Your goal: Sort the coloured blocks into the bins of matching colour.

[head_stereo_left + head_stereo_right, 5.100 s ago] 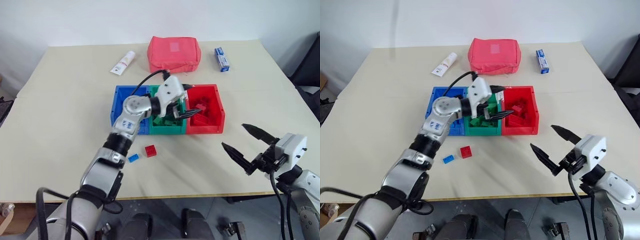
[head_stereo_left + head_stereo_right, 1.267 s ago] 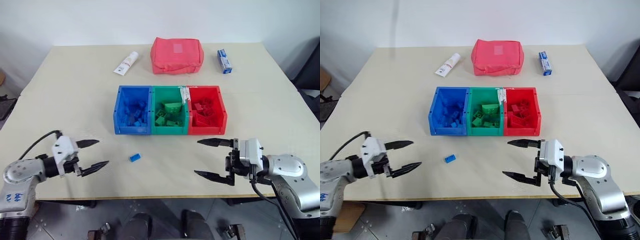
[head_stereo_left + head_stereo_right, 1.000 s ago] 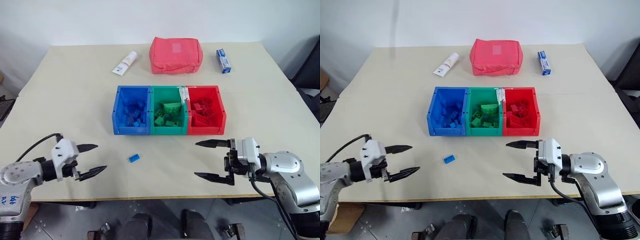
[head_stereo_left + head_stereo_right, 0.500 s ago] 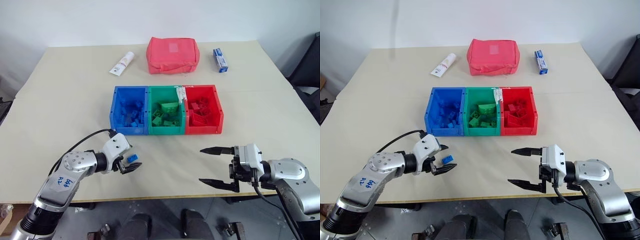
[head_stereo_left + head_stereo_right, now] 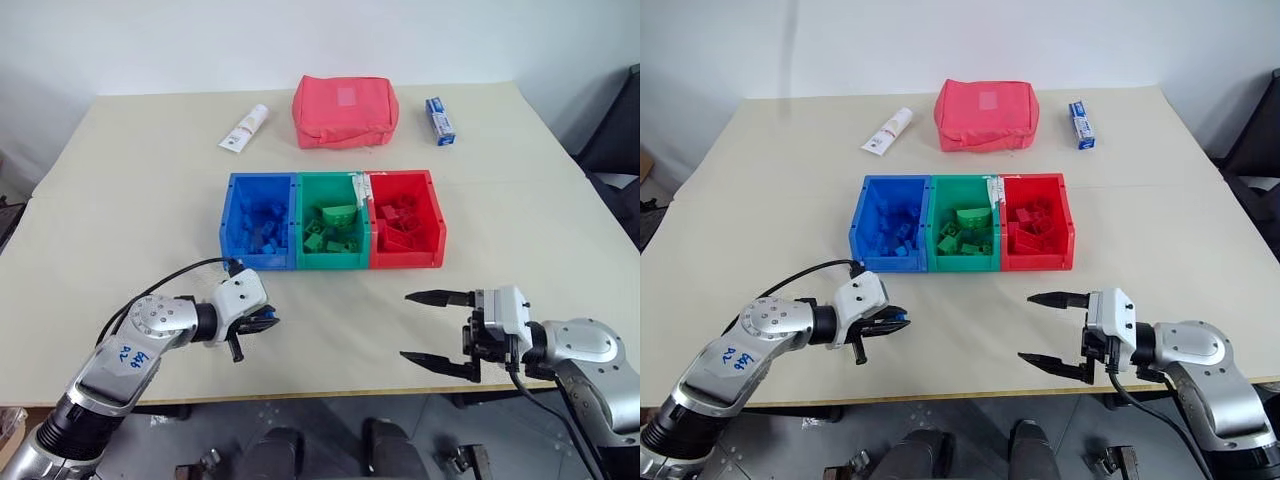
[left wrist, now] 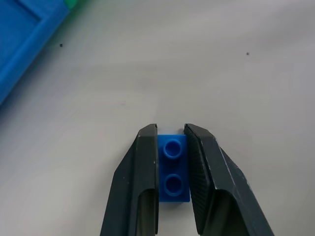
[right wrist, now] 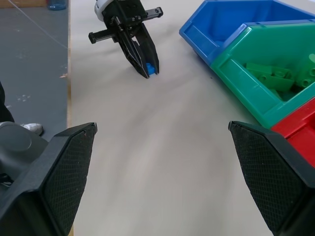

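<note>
Where the pale desk [image 5: 120, 200] meets a white wall, a red pouch [image 5: 346, 109] lies; mid-desk sit the joined bins: blue bin [image 5: 258, 234] with blue bricks, green bin [image 5: 332, 234] with green, red bin [image 5: 405, 232] with red; just before them the left gripper [image 6: 172, 142] pinches a blue block [image 6: 173, 169] against the desk; the right gripper [image 5: 433, 327] gapes empty.

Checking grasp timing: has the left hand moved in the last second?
Yes. The left hand swung in from the table's left edge toward the blue bin, now shut on the blue block.
</note>
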Robot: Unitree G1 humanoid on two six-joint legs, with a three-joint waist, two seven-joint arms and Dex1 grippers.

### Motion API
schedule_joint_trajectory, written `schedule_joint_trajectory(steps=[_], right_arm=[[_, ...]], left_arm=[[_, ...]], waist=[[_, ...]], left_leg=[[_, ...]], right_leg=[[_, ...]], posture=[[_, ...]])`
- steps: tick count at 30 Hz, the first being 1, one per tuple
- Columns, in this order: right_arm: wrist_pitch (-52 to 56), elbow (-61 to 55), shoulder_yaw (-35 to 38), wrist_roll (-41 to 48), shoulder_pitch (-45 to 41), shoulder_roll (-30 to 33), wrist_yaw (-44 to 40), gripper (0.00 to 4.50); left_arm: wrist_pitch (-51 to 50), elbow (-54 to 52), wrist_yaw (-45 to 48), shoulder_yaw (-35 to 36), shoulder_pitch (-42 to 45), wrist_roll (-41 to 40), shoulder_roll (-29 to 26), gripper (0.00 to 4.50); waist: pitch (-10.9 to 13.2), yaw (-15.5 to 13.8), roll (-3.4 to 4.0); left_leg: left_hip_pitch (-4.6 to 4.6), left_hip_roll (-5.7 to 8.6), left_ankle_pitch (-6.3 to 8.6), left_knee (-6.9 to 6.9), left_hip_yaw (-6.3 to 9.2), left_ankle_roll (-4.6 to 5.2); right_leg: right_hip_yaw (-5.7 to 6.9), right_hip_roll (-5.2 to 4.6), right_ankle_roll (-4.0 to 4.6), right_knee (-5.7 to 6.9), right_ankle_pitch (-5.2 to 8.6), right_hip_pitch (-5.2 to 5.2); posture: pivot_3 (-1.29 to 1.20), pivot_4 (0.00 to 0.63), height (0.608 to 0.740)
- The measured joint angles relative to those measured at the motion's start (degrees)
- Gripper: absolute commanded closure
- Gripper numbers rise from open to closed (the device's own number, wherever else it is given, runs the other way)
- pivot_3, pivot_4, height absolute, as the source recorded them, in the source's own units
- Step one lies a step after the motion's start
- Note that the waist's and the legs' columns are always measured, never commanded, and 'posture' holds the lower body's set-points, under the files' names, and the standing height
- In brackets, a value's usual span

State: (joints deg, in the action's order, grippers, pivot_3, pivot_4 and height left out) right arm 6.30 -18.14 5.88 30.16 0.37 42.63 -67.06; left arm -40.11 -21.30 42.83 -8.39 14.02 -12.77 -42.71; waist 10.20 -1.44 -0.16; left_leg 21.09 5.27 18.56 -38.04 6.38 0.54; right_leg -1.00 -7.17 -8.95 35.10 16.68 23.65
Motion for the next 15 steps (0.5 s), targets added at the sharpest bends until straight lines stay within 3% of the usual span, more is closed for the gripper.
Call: schedule_joint_trajectory(steps=[5,8,15], right_arm=[[0.51,-0.92,3.04,1.16,0.45,-1.98,4.57,0.00],[1.93,-2.50,7.03,4.46,0.49,-3.92,9.01,0.00],[2.44,-2.66,11.91,5.72,-0.29,-6.91,15.45,0.00]], left_arm=[[-0.71,4.43,-3.43,10.71,5.68,-7.54,9.92,4.05],[0.28,7.25,-6.48,14.67,12.04,-8.66,10.95,4.05],[5.98,22.64,-13.76,13.17,24.09,-2.67,15.32,4.05]], waist=[[0.03,-0.25,-0.05],[0.04,-0.18,-0.06],[0.03,-0.11,-0.06]], left_leg=[[0.14,0.04,-0.01,-0.08,0.15,0.00],[0.15,0.05,-0.01,-0.10,0.17,-0.03],[0.12,0.08,-0.02,-0.07,0.14,-0.02]], right_leg=[[0.18,-0.03,-0.01,-0.02,0.00,0.01],[0.22,-0.02,-0.01,-0.01,0.00,0.02],[0.21,-0.01,-0.02,0.01,-0.01,-0.01]], posture=[[0.00,0.150,0.740],[0.00,0.150,0.740],[0.00,0.150,0.740]])
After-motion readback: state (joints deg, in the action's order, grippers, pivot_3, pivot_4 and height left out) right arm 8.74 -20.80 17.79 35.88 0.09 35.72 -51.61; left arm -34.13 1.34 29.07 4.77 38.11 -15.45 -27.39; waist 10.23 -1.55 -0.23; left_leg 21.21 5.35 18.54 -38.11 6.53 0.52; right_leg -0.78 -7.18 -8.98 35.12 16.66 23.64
